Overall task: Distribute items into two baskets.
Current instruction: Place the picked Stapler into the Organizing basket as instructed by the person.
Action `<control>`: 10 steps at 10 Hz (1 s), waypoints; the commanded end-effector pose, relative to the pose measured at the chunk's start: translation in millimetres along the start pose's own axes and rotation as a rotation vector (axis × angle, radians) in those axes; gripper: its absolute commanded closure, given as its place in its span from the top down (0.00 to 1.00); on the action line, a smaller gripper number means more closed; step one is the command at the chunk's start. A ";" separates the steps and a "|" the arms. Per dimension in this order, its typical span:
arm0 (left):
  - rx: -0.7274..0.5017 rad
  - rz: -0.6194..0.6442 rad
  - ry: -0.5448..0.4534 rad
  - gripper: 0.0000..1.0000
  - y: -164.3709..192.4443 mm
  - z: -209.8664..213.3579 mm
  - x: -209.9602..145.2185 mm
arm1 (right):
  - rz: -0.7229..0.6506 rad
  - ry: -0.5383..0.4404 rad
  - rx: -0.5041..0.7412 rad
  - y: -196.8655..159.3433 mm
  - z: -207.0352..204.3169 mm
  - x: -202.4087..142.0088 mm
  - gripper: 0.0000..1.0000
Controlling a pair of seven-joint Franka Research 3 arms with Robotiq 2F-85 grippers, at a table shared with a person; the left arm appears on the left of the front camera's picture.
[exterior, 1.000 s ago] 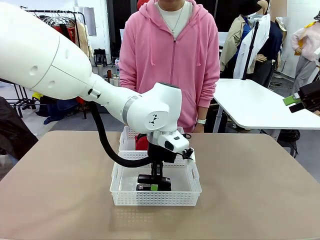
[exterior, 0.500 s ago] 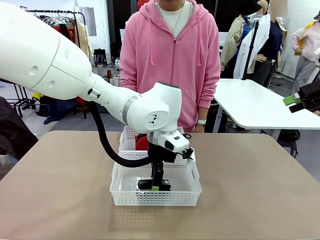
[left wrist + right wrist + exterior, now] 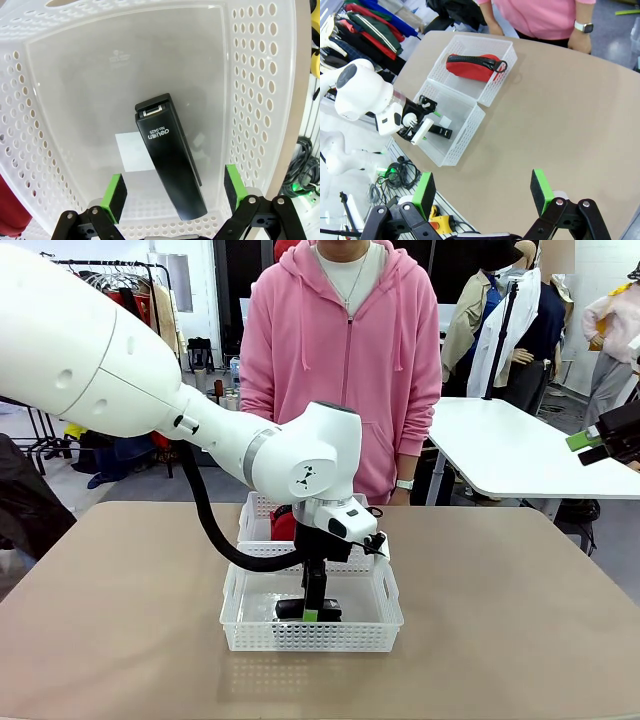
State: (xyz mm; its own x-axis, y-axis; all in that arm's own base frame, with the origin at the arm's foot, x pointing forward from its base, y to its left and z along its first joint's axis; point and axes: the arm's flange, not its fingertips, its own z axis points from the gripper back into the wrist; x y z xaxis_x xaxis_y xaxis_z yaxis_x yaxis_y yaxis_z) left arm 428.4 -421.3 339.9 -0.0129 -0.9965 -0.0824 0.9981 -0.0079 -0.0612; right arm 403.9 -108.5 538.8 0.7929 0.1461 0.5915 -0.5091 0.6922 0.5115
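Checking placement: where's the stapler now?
The stapler lies flat on the floor of the near basket, between the open left claw pads, untouched.

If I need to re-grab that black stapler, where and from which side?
From straight above, across the narrow sides of the black stapler at mid-length. It lies flat on the floor of the white perforated plastic basket, clear of the walls, between the left gripper's open fingers.

Our left arm reaches to the middle, wrist bent straight down, left gripper (image 3: 172, 192) spread wide. Our right gripper (image 3: 482, 192) hangs high, likewise spread wide.
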 end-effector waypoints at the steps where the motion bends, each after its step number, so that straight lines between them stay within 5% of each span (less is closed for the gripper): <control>1: 0.023 0.013 0.000 1.00 -6.3 2.7 -6.8 | -0.012 0.005 -0.005 2.0 1.3 1.2 1.00; 10: 0.061 0.121 -0.075 1.00 -8.6 65.2 -26.9 | -0.012 0.005 -0.005 2.0 1.3 1.2 1.00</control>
State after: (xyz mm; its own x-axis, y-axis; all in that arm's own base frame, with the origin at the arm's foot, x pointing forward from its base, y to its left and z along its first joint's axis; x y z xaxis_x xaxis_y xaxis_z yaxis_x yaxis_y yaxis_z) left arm 432.4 -406.9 408.5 0.0911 -0.9956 -0.0219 0.9958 0.0909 0.0115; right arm 403.9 -108.5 538.8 0.7929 0.1461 0.5915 -0.5091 0.6922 0.5116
